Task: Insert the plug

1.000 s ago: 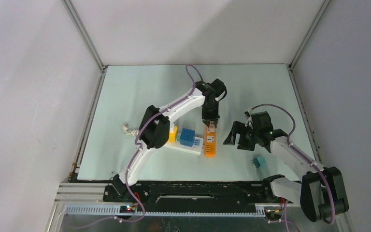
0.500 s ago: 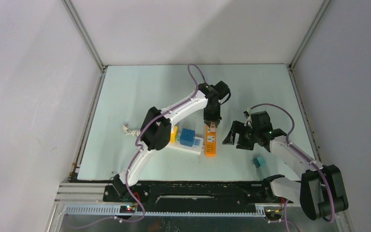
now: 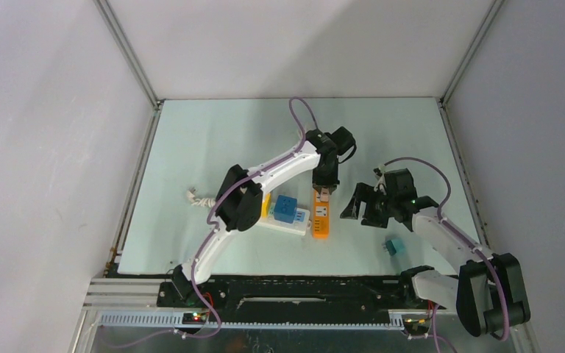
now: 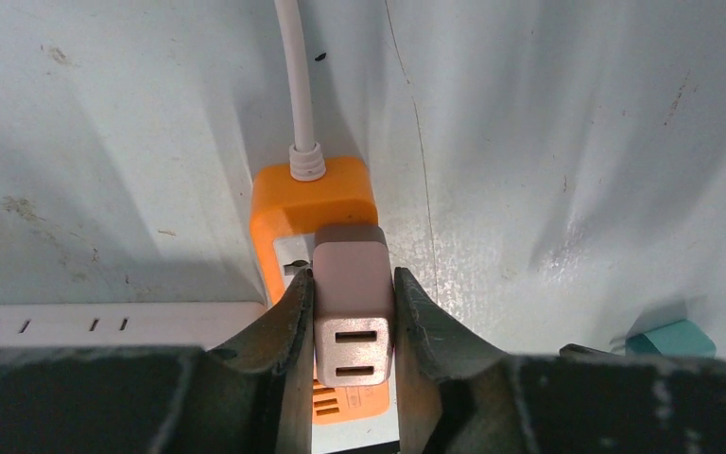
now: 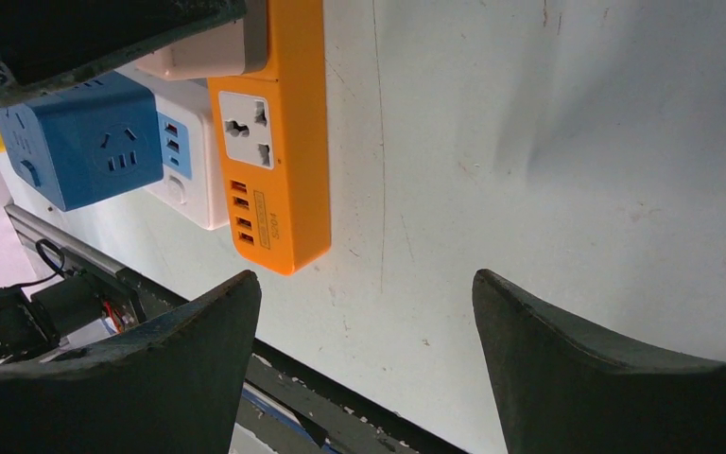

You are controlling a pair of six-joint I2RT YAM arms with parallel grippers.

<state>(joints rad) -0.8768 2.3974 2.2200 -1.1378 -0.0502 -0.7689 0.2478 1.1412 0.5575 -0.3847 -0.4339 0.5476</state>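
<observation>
Teal block point(image 3: 394, 246) lies on the bench point(image 3: 213, 140) nearest the bases, by the right arm. Right pincer point(image 5: 366, 279) is released, jaws wide, just right of the orange power strip point(image 4: 317, 194). White strip point(image 5: 189, 189) carrying a blue cube point(image 5: 85, 137) sits just left of it. Left pincer point(image 4: 353, 284) is clenched on the plug point(image 4: 352, 270). The plug is squeezed between both fingers, against the orange strip's far end by its cord point(image 4: 290, 76). Can't tell if it's fully seated.
</observation>
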